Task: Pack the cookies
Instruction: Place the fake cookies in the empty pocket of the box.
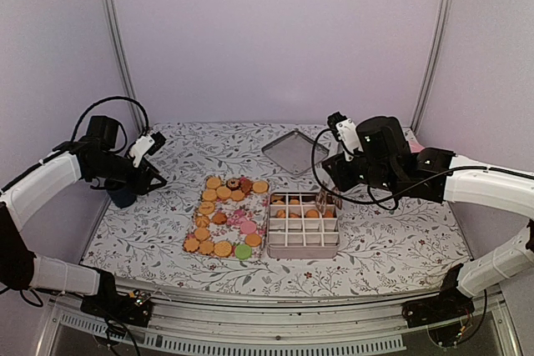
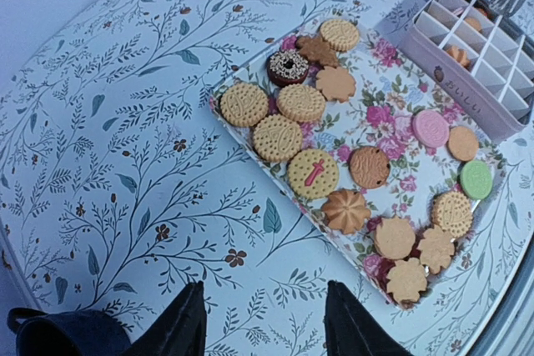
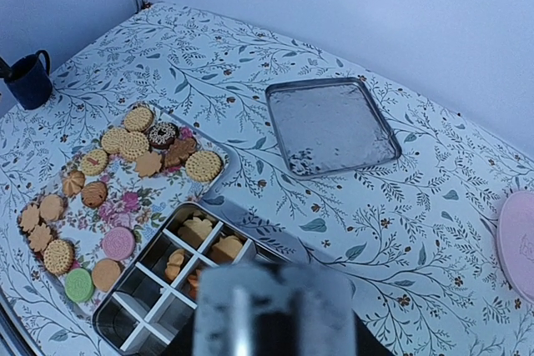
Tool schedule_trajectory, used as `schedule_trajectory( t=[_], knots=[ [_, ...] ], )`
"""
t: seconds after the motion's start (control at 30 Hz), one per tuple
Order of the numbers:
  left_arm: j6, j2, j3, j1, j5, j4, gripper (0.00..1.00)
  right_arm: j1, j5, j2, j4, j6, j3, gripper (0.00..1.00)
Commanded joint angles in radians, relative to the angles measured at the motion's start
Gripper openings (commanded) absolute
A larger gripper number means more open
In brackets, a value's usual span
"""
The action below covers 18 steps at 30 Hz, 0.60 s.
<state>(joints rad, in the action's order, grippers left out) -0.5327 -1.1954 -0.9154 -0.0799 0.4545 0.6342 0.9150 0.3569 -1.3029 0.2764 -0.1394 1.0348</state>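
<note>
Several cookies (image 2: 313,174), mostly golden with a pink, a green and a chocolate one, lie on a floral tray (image 2: 392,127). A few more cookies (image 3: 196,229) sit in the far cells of the divided metal tin (image 3: 146,302). My left gripper (image 2: 265,289) hangs open over bare tablecloth, to the left of the tray (image 1: 225,216), with nothing between its fingers. My right gripper (image 1: 324,199) hovers over the far right corner of the tin (image 1: 303,224). In the right wrist view the blurred grey mass (image 3: 271,306) is the tongs held between its fingers.
The tin's square lid (image 1: 294,154) lies behind the tin. A dark blue mug (image 1: 123,196) stands under the left arm, close to my left fingers (image 2: 179,323). A pink plate (image 3: 517,243) rests at the far right. White walls enclose the table.
</note>
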Motion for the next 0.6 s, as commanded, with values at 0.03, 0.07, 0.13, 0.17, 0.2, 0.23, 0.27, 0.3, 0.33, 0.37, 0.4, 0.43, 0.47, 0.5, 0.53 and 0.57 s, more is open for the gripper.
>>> schedule_trajectory(
  t=[0.03,0.07,0.13,0.17,0.2,0.23,0.27,0.3,0.33,0.37,0.4,0.43,0.47,0.5,0.53,0.57],
  knots=[
    [-0.016,0.015,-0.012,0.010,0.000,0.012,0.50,-0.007,-0.007,-0.002,-0.023,-0.006,0.025,0.35],
    [-0.016,0.018,-0.013,0.010,0.000,0.012,0.50,-0.007,-0.007,-0.001,-0.025,-0.007,0.026,0.34],
    [-0.016,0.018,-0.013,0.010,-0.002,0.012,0.50,-0.008,-0.008,0.001,-0.029,-0.008,0.036,0.34],
    [-0.016,0.017,-0.013,0.010,-0.002,0.012,0.50,-0.008,-0.007,0.001,-0.027,-0.006,0.042,0.34],
    [-0.015,0.017,-0.013,0.010,-0.002,0.011,0.50,-0.008,-0.007,0.001,-0.024,-0.003,0.052,0.34],
    [-0.014,0.018,-0.013,0.010,-0.002,0.012,0.50,-0.007,-0.009,0.001,-0.025,0.002,0.059,0.34],
    [-0.013,0.018,-0.013,0.010,-0.002,0.012,0.50,-0.006,-0.015,0.000,-0.027,0.004,0.066,0.34],
    [-0.013,0.017,-0.014,0.010,-0.001,0.011,0.50,-0.006,-0.027,-0.006,-0.031,0.007,0.077,0.34],
    [-0.012,0.015,-0.014,0.010,0.001,0.012,0.50,-0.004,-0.045,-0.015,-0.038,0.009,0.088,0.34],
    [-0.011,0.012,-0.014,0.011,0.004,0.012,0.50,0.001,-0.063,-0.029,-0.045,0.007,0.110,0.34],
    [-0.010,0.008,-0.014,0.011,0.005,0.010,0.50,0.012,-0.079,-0.047,-0.053,0.006,0.131,0.34],
    [-0.007,0.003,-0.014,0.011,0.004,0.009,0.50,0.029,-0.082,-0.070,-0.060,0.007,0.155,0.34],
    [-0.006,-0.002,-0.013,0.011,0.001,0.007,0.50,0.049,-0.085,-0.098,-0.066,0.013,0.166,0.34],
    [-0.006,-0.007,-0.013,0.012,-0.001,0.007,0.50,0.070,-0.087,-0.130,-0.071,0.019,0.218,0.34],
    [-0.006,-0.011,-0.014,0.015,-0.003,0.007,0.50,0.091,-0.095,-0.165,-0.077,0.026,0.251,0.34],
    [-0.005,-0.014,-0.014,0.018,-0.003,0.007,0.50,0.111,-0.109,-0.203,-0.089,0.032,0.285,0.34]
  ],
)
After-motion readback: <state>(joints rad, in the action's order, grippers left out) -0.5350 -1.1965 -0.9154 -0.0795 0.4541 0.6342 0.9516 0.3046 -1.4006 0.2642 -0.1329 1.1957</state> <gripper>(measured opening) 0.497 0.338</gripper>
